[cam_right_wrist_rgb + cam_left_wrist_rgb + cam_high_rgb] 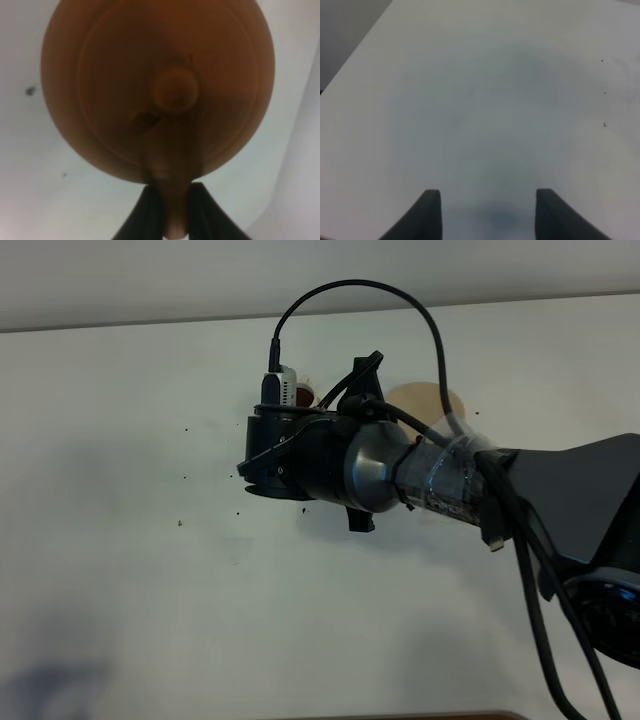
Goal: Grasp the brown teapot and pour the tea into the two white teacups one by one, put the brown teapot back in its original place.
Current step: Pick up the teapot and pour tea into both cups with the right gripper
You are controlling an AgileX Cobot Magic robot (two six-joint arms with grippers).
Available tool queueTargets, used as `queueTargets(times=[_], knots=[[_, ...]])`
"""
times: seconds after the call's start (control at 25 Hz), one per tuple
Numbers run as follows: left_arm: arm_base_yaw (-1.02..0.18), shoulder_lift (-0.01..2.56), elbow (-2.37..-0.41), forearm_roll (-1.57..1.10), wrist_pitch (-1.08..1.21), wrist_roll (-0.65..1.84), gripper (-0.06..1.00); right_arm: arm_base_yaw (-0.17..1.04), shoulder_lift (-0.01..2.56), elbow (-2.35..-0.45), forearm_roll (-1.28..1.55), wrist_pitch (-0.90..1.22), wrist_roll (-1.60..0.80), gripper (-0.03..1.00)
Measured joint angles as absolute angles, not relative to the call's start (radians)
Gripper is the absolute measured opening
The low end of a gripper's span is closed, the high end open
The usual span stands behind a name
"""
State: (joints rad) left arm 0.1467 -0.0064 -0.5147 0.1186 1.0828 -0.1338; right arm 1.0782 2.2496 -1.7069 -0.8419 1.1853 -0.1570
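Your high camera looks steeply down on the table [120,590], where the right arm [420,475] covers nearly all of the teapot [160,90]. Your right wrist camera sits directly above the teapot, very close and blurred. Your left wrist camera faces low across tabletop, sharing only the table with the others.

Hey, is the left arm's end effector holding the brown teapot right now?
No, the left end effector is open in its wrist view, with only the white table showing between its jaws.
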Motion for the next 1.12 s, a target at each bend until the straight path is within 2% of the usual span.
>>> queueTargets(times=[1.12], knots=[[0.147,-0.006,-0.515,0.119,1.083,-0.134,0.43,1.099,2.279,-1.707,-1.029,1.175,-0.363,0.10]])
